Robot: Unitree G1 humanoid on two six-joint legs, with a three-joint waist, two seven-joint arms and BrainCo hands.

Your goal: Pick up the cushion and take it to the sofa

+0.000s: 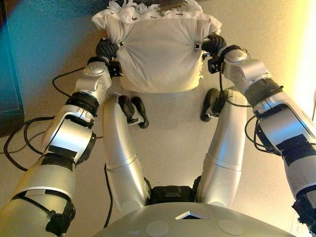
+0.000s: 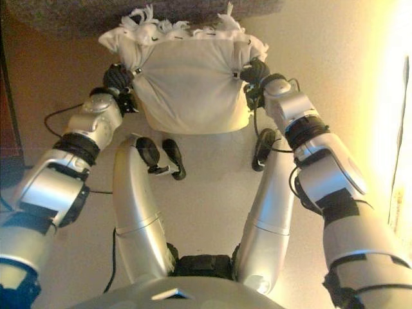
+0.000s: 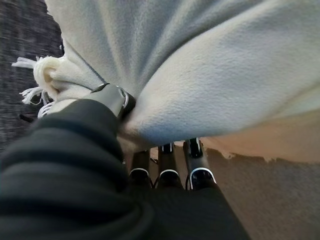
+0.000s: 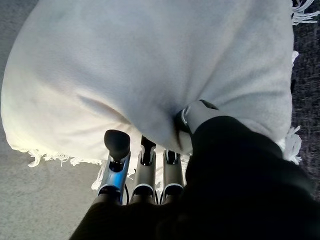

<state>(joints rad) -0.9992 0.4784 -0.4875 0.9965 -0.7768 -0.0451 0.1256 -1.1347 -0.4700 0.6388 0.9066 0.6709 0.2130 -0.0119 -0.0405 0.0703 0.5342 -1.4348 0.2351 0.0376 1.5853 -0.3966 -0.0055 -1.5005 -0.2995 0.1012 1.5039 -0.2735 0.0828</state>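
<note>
Pinching opposite sides: left hand [image 1: 107, 49] and right hand [image 1: 213, 44], thumbs and fingers curling into the white fringed cushion [image 1: 160, 52]. Holding it raised between both hands above the floor [image 1: 173, 143], seemingly for carrying; dark surface [image 2: 129, 13] lying just beyond.

Looks like someone's living room, or at least a lounge-type room in a home. You've got pale beige carpet [image 1: 177, 143] underfoot, a dark grey textured rug or upholstery edge [image 2: 77, 16] at the far side, and a soft cream fringed cushion [image 1: 160, 54], which is pretty homey stuff.
</note>
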